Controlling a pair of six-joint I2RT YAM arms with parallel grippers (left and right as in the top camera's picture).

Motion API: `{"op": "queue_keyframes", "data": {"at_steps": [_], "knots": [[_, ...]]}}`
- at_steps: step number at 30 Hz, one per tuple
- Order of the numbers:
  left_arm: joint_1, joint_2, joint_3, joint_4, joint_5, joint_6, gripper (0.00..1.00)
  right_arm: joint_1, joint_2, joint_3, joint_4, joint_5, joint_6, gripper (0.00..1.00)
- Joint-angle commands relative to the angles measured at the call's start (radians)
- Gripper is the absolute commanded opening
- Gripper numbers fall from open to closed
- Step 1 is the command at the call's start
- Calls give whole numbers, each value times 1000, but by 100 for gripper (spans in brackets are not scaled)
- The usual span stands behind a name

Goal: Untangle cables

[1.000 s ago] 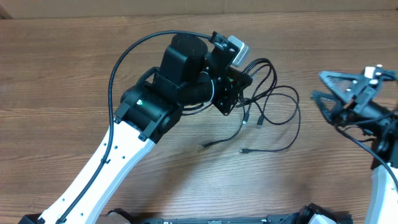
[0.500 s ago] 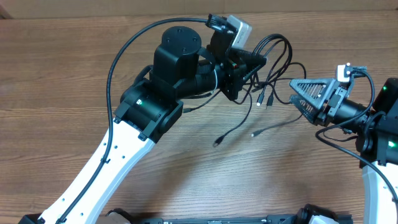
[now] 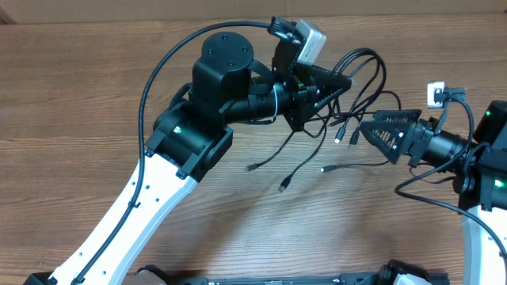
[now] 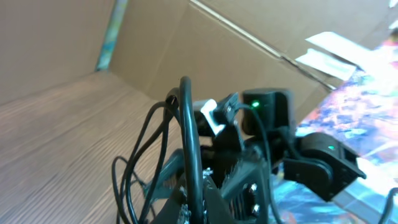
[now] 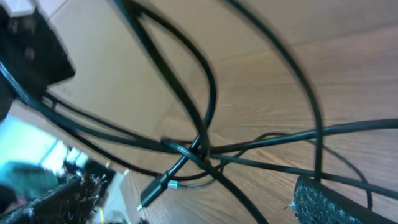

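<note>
The cables (image 3: 366, 73) are thin black cords. They hang in loops from my left gripper (image 3: 342, 83), which is shut on them and raised above the wooden table (image 3: 95, 95). Loose plug ends (image 3: 283, 186) hang in the air above the wood. In the left wrist view one cord (image 4: 188, 130) rises straight out of the closed jaws of the left gripper (image 4: 194, 208). My right gripper (image 3: 372, 134) is open, pointing left, just right of the hanging cords. In the right wrist view the crossed cables (image 5: 200, 148) and a plug (image 5: 155, 190) lie between the open right gripper's (image 5: 186, 208) pads (image 5: 333, 200).
The left arm's thick black wire (image 3: 158, 71) arcs over the table's left half. A cardboard wall (image 4: 186, 43) stands behind the table. The right arm's base (image 3: 487, 166) occupies the right edge.
My left gripper has lifted the cables up and to the right, and the plug ends have moved along. My right gripper has swung left, close to the hanging cords.
</note>
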Motion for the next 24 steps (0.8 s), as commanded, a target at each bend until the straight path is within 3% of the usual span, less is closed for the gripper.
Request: {"op": "queue_keyframes", "data": {"at_steps": [1,8,14,18,20,21,24], "knots": [[4,-6,8,29,45,-29,4,5,-2,5,-27,-65,-186,100],[4,-6,8,104,108,-51,4,17,-2,5,-61,-68,-258,98],[4,-6,8,127,125,-59,4,125,-2,5,-60,-67,-288,91],[5,-6,8,128,142,-62,4,203,-2,5,-61,-55,-305,74],[5,-6,8,128,142,-61,4,222,-2,5,-61,-44,-306,54],[6,-6,8,128,142,-61,4,225,-2,5,-65,-40,-306,48],[18,-6,8,127,142,-61,4,225,-2,5,-76,-37,-306,39]]}}
